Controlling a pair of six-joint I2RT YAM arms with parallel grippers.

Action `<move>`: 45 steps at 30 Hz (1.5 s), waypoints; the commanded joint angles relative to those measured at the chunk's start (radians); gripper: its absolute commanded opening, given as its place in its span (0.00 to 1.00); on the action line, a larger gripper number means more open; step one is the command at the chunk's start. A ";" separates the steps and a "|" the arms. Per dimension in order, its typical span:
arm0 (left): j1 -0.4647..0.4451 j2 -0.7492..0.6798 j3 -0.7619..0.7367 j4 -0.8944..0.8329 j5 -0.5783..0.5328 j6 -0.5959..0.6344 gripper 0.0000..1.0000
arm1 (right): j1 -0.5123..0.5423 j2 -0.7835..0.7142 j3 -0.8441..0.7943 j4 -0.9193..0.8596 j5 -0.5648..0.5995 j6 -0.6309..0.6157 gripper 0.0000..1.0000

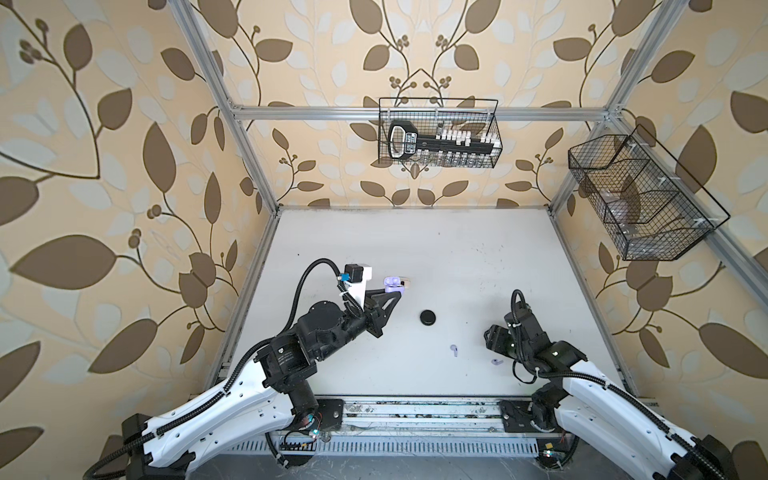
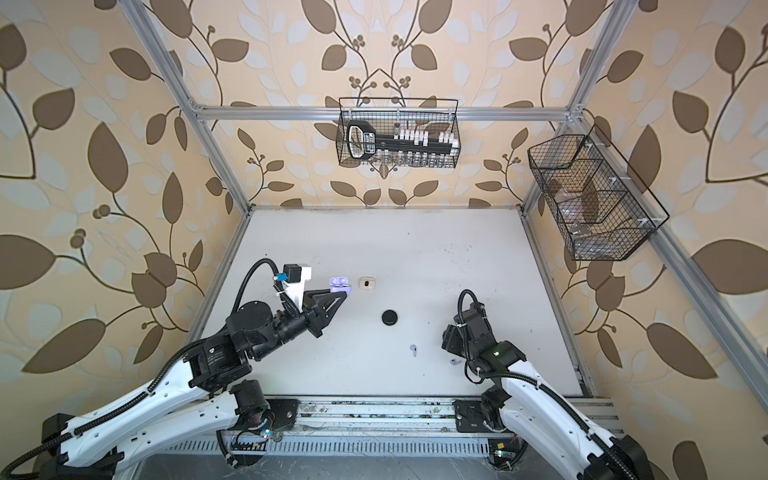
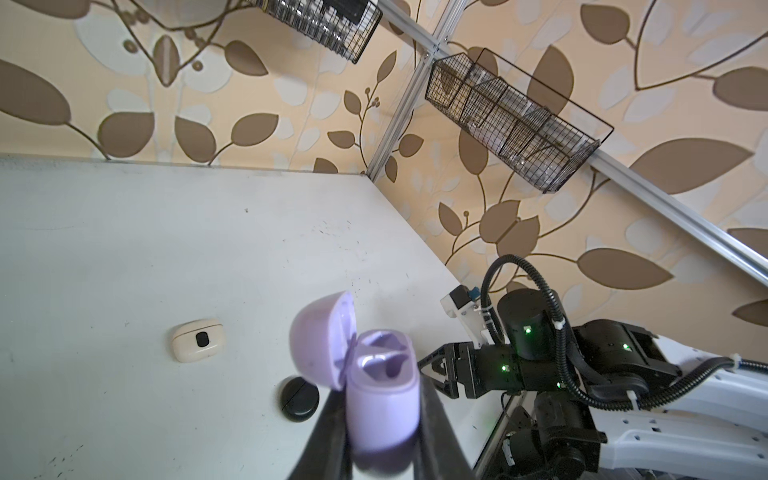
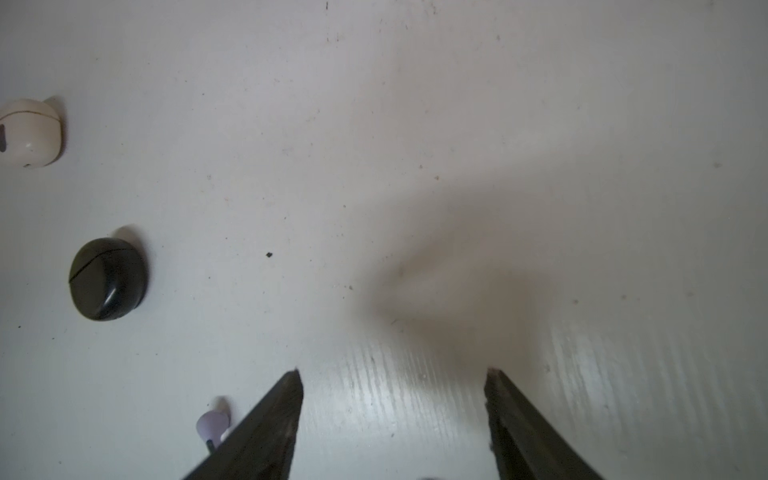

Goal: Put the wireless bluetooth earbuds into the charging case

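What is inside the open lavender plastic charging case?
The open lavender plastic charging case shows two moulded wells, both apparently empty. Their bottoms are hidden by the rim.

Open lavender case [image 2: 338, 283] in left jaws; two lavender earbuds [image 2: 413, 350] loose on table [image 2: 415, 249].

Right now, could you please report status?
Left tool shut on open lavender case. Right tool open, empty. Both lavender earbuds loose on table. Black case sits between.

White table [image 1: 415, 249], black case [image 1: 427, 318], cream case [image 2: 367, 283], two lavender earbuds [image 1: 453, 350]
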 commanded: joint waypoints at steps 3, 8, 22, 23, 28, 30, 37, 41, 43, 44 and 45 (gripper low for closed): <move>-0.007 -0.063 -0.003 -0.008 -0.059 0.005 0.00 | 0.028 0.063 0.044 -0.090 -0.022 0.029 0.72; -0.007 -0.125 -0.024 -0.002 -0.071 0.012 0.00 | 0.088 0.118 0.061 -0.084 -0.019 0.069 0.70; -0.007 -0.093 0.000 -0.013 -0.066 0.023 0.00 | 0.278 0.199 0.084 -0.076 0.017 0.222 0.69; -0.007 -0.106 -0.005 -0.016 -0.068 0.022 0.00 | 0.292 0.201 0.080 -0.071 0.016 0.236 0.69; -0.007 -0.128 -0.020 -0.011 -0.045 0.022 0.00 | 0.367 0.205 0.096 -0.080 0.035 0.300 0.69; -0.007 -0.125 -0.022 -0.012 -0.036 0.025 0.00 | 0.379 0.203 0.117 -0.104 0.055 0.305 0.69; -0.006 -0.189 -0.053 -0.010 -0.069 0.022 0.00 | 0.337 0.192 0.210 -0.251 0.184 0.238 0.69; -0.007 -0.216 -0.050 -0.049 -0.097 0.009 0.00 | 0.291 0.182 0.165 -0.227 0.119 0.222 0.69; -0.007 -0.233 -0.055 -0.056 -0.122 0.016 0.00 | 0.301 0.177 0.155 -0.238 0.108 0.233 0.69; -0.007 -0.240 -0.060 -0.059 -0.142 0.021 0.00 | 0.310 0.174 0.153 -0.254 0.111 0.242 0.69; -0.007 -0.243 -0.064 -0.060 -0.158 0.028 0.00 | 0.320 0.165 0.154 -0.270 0.114 0.248 0.69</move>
